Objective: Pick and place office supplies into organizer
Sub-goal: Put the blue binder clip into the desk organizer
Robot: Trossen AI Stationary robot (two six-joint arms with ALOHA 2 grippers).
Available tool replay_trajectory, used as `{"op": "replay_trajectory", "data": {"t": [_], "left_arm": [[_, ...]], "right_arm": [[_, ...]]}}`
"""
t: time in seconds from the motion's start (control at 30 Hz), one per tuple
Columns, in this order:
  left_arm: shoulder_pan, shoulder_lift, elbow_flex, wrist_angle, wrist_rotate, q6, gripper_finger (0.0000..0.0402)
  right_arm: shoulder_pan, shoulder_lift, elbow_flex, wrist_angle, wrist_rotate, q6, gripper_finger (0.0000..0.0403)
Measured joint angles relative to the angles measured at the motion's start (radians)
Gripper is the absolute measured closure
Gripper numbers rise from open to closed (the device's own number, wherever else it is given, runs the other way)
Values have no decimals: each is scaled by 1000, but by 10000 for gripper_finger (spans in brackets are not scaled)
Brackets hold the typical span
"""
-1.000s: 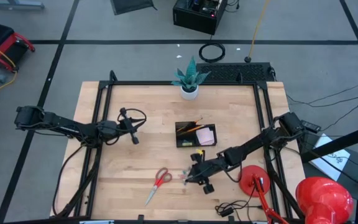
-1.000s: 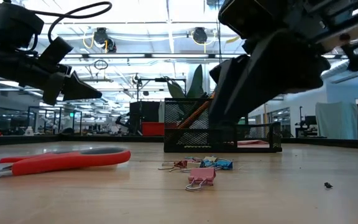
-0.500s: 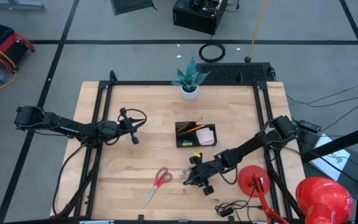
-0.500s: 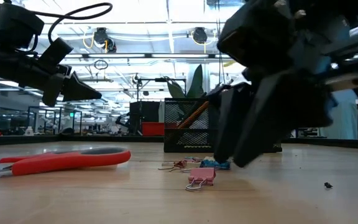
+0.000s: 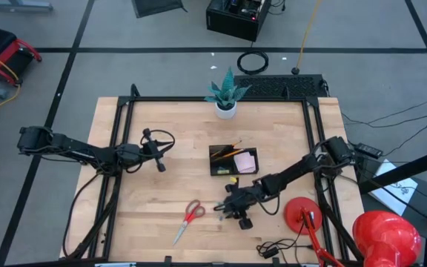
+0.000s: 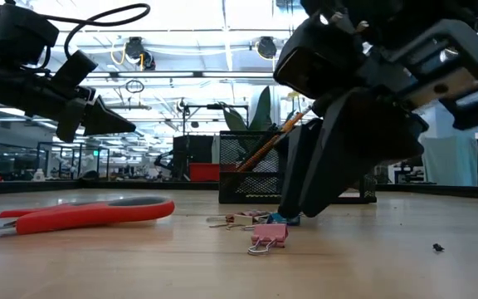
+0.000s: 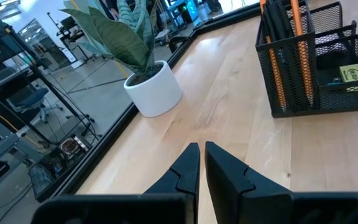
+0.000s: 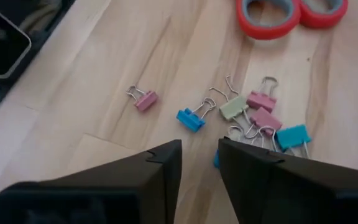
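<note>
Several small coloured binder clips (image 8: 253,115) lie in a cluster on the wooden table, with a pink one (image 6: 269,237) nearer the front. My right gripper (image 8: 199,152) is open and slants down over that cluster (image 5: 221,210), its fingertips low at the table (image 6: 297,216). The red-handled scissors (image 5: 190,219) lie flat to the left of the clips. The black mesh organizer (image 5: 233,160) stands at mid-table with pens, an orange pencil (image 7: 277,68), a pink pad and a yellow piece (image 7: 352,73) inside. My left gripper (image 5: 161,165) hovers shut at the left, holding nothing. My right gripper comes at the clip cluster slanting down from the table's right. A blue clip (image 8: 216,160) shows at the inner edge of one finger (image 8: 247,168). I cannot tell whether the finger touches it.
A white plant pot (image 5: 226,110) stands at the far edge behind the organizer. A red lamp's round base (image 5: 302,215) sits on the table right of my right arm, its head (image 5: 386,237) beyond the table's edge. Black cables (image 5: 276,248) lie near the front edge.
My right gripper has sunk toward the clips and edged a little toward the table's left, rolling somewhat as it came down. Its fingertips now stand at table level by the blue clip. The clips, scissors and organizer have stayed put.
</note>
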Motion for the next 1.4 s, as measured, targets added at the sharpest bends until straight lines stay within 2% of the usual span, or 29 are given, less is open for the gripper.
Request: {"op": "replay_trajectory", "data": {"t": [0.2,0.43,0.67,0.9,1.1,1.17,1.4], "left_arm": [[0,0,0,0,0,0,371],[0,0,0,0,0,-8,371],[0,0,0,1,0,-11,371],[0,0,0,1,1,-11,371],[0,0,0,1,1,-12,371],[0,0,0,1,1,-12,371],[0,0,0,1,2,-10,371]], "right_arm": [[-2,-4,0,-95,-11,92,312],[-2,-3,-1,-112,-38,173,312],[5,-45,-5,-114,-62,135,312],[58,-111,-9,-122,52,62,312],[99,-156,-8,-155,270,35,307],[119,-158,-6,-157,313,14,296],[165,-145,-6,-163,331,-79,236]]}}
